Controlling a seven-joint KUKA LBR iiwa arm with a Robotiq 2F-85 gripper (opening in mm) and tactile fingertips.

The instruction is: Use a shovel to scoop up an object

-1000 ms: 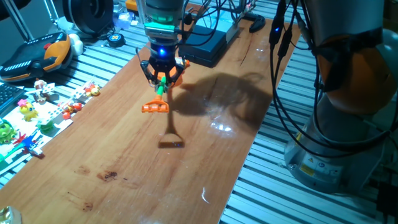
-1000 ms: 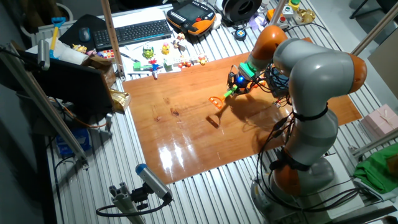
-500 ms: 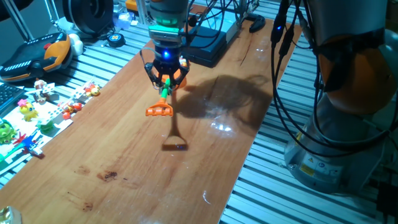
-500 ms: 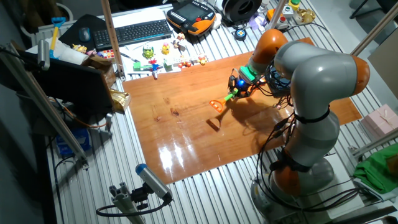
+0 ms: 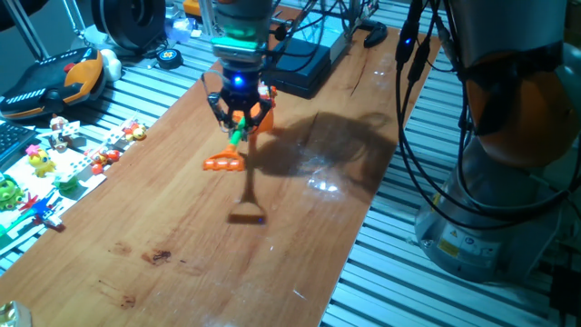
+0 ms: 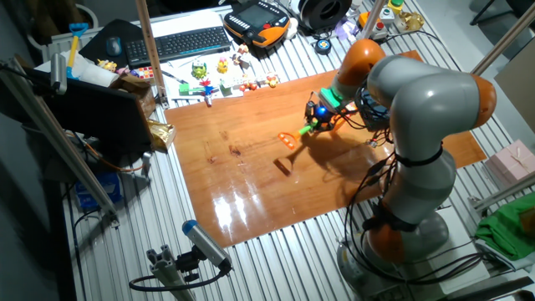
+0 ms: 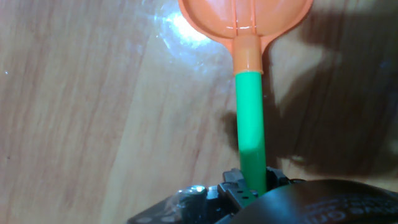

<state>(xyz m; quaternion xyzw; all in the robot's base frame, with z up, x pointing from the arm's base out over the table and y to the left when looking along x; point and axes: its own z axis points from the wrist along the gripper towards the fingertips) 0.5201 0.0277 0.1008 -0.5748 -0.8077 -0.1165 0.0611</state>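
Gripping the shovel (image 5: pixel 231 147) by its green shaft, our gripper (image 5: pixel 238 116) hangs above the wooden table (image 5: pixel 182 227), jaws clenched on the shaft. We see the orange blade pointing down and away from us, close to the wood, with the raised handle's shadow lying lower on the boards. From the hand view the shovel (image 7: pixel 251 93) runs straight out from the jaws. Small toys (image 5: pixel 54 150) sit on the slatted surface beside the table; we cannot pick out the tiny piece among them.
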